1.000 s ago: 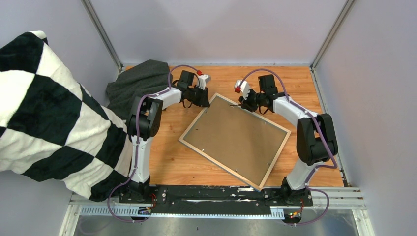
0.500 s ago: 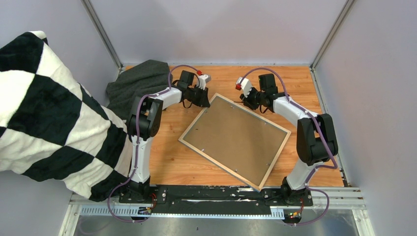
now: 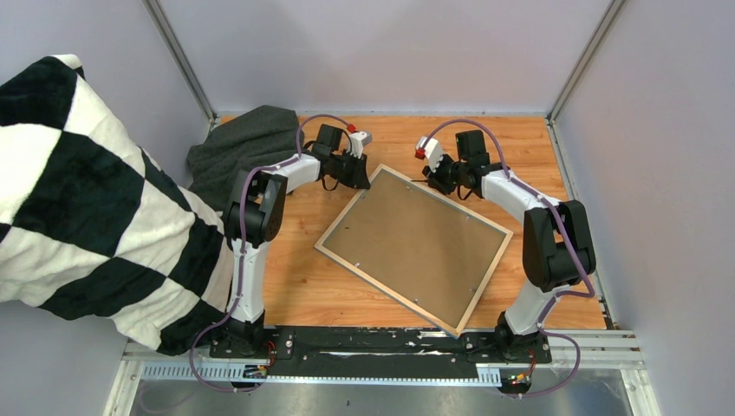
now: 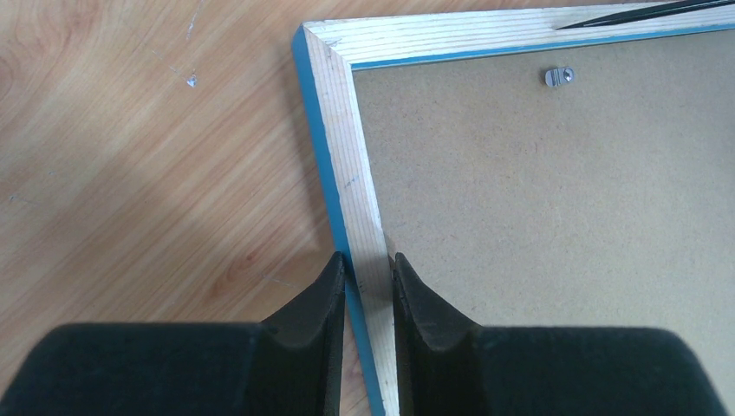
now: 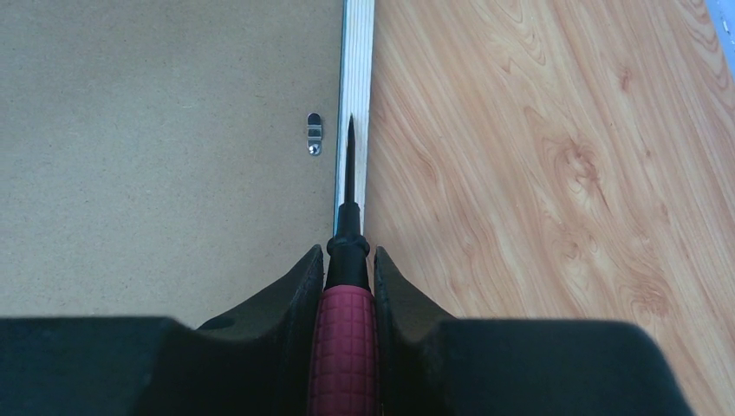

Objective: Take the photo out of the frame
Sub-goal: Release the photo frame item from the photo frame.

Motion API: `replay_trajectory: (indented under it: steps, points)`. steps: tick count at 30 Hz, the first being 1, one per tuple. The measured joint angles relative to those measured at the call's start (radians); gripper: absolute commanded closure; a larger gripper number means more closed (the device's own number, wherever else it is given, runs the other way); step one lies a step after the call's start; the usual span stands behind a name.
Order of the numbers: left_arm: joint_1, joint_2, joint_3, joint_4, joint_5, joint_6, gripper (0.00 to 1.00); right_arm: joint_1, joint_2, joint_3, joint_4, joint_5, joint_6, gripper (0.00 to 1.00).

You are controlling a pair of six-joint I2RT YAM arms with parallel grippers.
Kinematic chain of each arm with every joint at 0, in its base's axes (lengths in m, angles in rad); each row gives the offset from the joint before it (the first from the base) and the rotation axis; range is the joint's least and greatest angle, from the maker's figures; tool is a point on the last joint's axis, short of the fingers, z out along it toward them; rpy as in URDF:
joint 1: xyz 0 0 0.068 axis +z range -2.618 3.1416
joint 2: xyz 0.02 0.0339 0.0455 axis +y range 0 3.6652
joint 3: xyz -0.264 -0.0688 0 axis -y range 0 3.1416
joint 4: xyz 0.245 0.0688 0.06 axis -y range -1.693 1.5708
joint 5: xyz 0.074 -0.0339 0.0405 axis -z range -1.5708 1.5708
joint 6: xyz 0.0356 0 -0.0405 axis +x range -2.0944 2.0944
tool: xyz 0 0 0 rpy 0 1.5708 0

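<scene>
The frame (image 3: 387, 291) lies face down on the wooden table, pale wood edge up, with a thin blue rim (image 4: 316, 130). The brown backing board (image 3: 414, 247) fills it, and the photo is hidden underneath. My left gripper (image 4: 368, 264) is shut on the frame's rail near its far left corner, also seen from above (image 3: 362, 178). My right gripper (image 5: 347, 256) is shut on a screwdriver (image 5: 345, 338) with a dark red handle. The screwdriver's tip (image 5: 350, 130) hovers over the frame's rail (image 5: 357, 52), beside a small metal turn clip (image 5: 314, 133).
A dark grey cloth (image 3: 247, 143) is bunched at the back left corner. A large black-and-white checked fabric (image 3: 78, 199) hangs over the left side. Enclosure walls stand close on three sides. Another turn clip (image 4: 560, 76) sits on the backing board.
My right gripper has shifted slightly away from the frame's far edge with the screwdriver. The left gripper and the frame have not moved.
</scene>
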Motion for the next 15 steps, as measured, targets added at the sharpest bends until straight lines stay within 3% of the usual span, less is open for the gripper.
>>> replay_trajectory:
  steps: [15]
  points:
    - [0.000,0.000,0.000,0.000,0.000,0.000,1.00,0.000,0.000,-0.001,-0.007,-0.013,-0.003,1.00]
